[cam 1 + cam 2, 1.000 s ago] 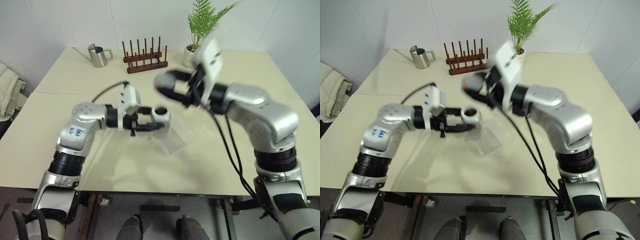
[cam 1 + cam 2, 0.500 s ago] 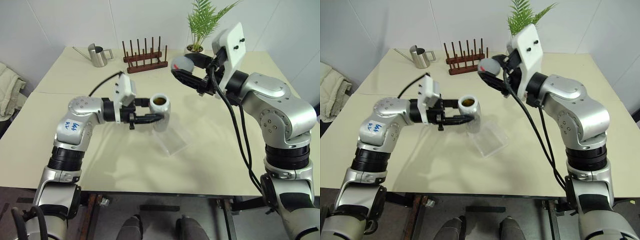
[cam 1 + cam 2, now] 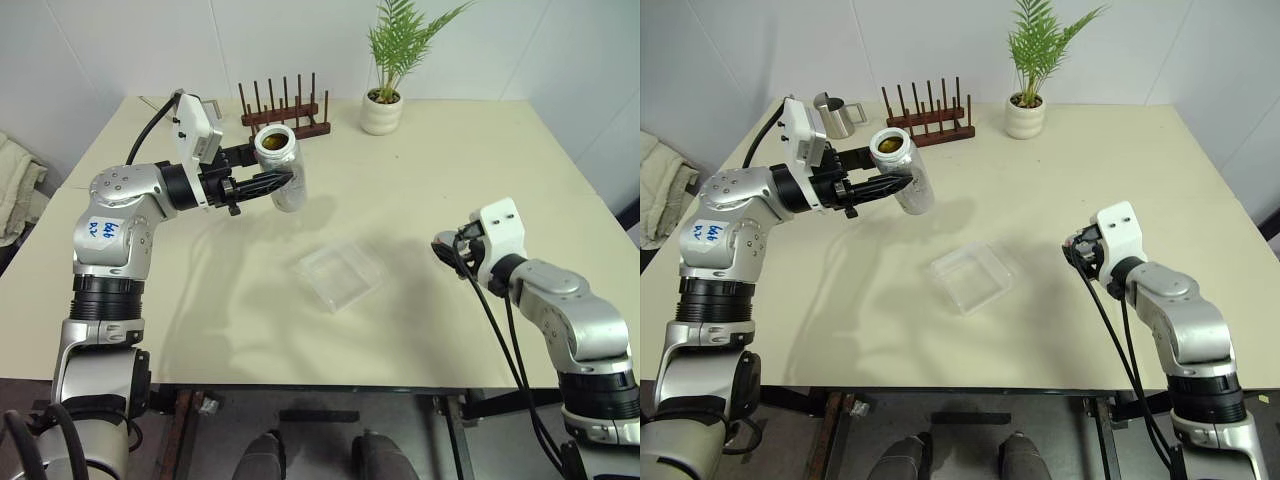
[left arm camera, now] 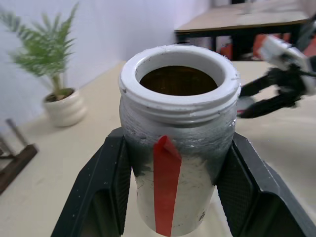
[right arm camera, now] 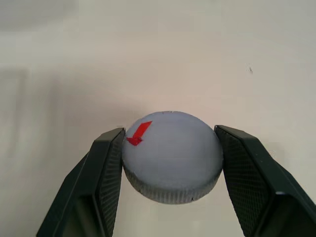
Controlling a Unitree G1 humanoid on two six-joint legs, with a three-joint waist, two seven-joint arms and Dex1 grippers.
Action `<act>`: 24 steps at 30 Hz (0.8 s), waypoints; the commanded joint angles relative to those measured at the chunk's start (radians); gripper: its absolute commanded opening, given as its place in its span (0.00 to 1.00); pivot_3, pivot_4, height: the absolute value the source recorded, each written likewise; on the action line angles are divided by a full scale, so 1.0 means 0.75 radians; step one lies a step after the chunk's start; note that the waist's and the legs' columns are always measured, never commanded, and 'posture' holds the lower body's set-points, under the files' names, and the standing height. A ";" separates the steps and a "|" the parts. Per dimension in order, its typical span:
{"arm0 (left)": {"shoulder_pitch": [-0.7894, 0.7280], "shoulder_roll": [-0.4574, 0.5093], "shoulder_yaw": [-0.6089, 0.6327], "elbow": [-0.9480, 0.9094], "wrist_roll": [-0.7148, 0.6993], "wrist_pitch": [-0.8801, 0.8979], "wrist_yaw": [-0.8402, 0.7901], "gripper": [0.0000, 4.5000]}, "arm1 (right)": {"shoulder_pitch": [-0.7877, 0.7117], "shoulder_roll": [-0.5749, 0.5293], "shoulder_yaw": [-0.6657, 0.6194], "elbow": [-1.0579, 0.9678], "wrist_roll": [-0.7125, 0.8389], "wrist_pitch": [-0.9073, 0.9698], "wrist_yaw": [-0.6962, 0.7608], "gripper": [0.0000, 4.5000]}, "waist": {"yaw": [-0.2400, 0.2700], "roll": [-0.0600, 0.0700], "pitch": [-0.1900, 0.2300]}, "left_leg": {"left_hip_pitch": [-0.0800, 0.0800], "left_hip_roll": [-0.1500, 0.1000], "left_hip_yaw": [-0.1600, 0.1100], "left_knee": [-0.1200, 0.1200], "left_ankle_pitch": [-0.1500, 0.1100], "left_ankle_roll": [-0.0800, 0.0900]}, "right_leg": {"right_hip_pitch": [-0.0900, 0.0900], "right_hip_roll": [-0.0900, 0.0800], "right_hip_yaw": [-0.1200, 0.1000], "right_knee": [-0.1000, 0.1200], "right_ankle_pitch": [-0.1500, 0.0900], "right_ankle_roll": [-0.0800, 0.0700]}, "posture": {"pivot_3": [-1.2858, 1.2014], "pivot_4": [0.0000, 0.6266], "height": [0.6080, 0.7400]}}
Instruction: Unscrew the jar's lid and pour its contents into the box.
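The jar (image 3: 279,168) is open, clamped in your left hand (image 3: 262,182) high above the table (image 3: 450,150), back and to the left of the box (image 3: 340,275). Carry it over the box before tipping further, mouth low, so the contents (image 4: 177,80) land inside. Your right hand (image 5: 170,163), right of the box and low by the table, grips the lid (image 5: 172,155); set it down well apart from the box.

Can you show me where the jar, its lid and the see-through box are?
Silvery-grey jar with red label (image 4: 180,197), left wrist view: on its side wall.
Round grey lid with red mark (image 5: 175,158), right wrist view: on its flat top.
Shallow clear plastic box (image 3: 340,277), left eye view: on its floor.
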 commanded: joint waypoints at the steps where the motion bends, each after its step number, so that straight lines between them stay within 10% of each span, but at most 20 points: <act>1: -0.038 0.003 0.014 0.039 0.051 -0.110 0.035 0.46 | 0.051 0.027 -0.026 -0.068 -0.013 -0.029 -0.022 0.56 | 0.002 0.000 0.000 | 0.000 0.000 0.000 0.000 0.000 0.000 | 0.000 0.000 0.000 0.000 0.000 0.000 | 0.52 0.24 1.00; 10: -0.065 -0.020 -0.005 0.144 0.116 -0.227 0.056 0.46 | 0.148 0.080 -0.057 -0.112 -0.007 -0.028 -0.029 0.56 | 0.001 0.000 0.000 | 0.000 -0.001 0.000 0.000 0.000 0.000 | 0.001 0.000 0.000 0.000 0.000 0.001 | 0.52 0.24 1.00; 16: -0.108 -0.036 -0.018 0.230 0.163 -0.337 0.055 0.46 | 0.155 0.048 -0.104 -0.156 0.024 -0.002 0.003 0.99 | 0.001 0.000 0.000 | 0.000 -0.001 0.000 0.000 0.000 0.000 | 0.001 0.000 0.000 0.000 0.001 0.001 | 0.52 0.24 1.00; 24: -0.166 -0.041 -0.092 0.369 0.286 -0.625 0.018 0.46 | 0.254 -0.071 -0.203 -0.293 0.136 -0.017 0.189 0.99 | 0.004 0.000 0.000 | 0.000 -0.001 0.000 0.000 0.000 0.000 | 0.001 0.000 0.000 -0.002 0.001 0.001 | 0.52 0.24 1.00</act>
